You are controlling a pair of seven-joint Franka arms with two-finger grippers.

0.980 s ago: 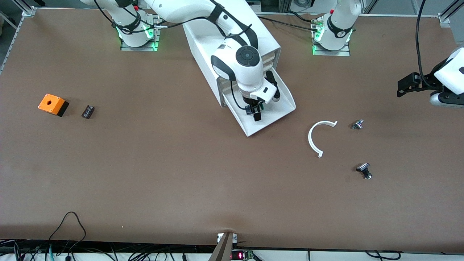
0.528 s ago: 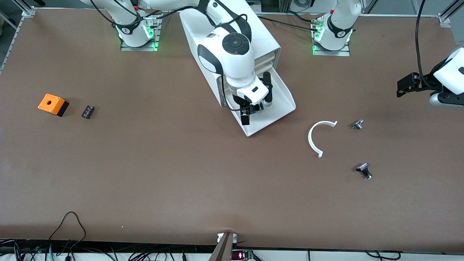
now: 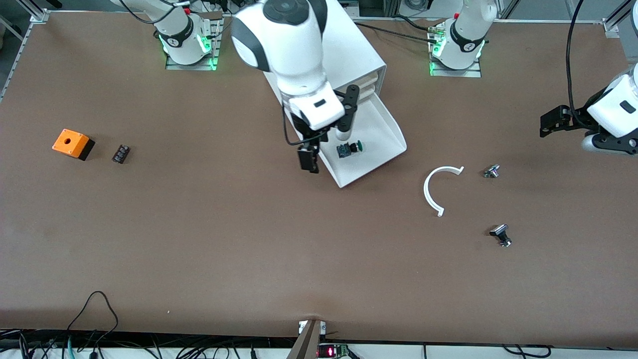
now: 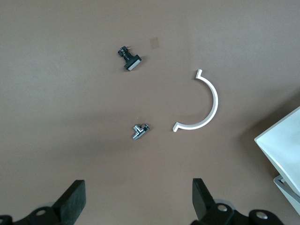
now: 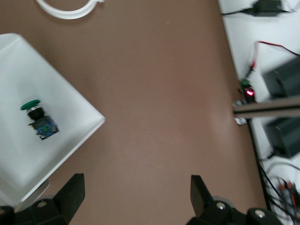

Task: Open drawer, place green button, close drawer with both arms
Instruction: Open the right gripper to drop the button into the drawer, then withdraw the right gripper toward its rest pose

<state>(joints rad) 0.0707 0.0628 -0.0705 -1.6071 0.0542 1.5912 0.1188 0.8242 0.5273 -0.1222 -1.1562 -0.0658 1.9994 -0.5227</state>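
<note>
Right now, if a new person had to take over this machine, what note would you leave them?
Right gripper: open, holding nothing, up over the edge of the open drawer.
Left gripper: open, empty, waiting in the air at the left arm's end of the table.
Button: lying in the drawer, green cap visible, touching neither gripper.
Done: drawer pulled out of the cabinet, button placed inside.
Left: push the drawer shut.

Green-capped, blue-bodied button (image 3: 348, 148) in a white drawer (image 3: 386, 149); brown worktop (image 3: 249, 239); orange box (image 3: 73, 143) with black base; white arc (image 3: 434, 188).
</note>
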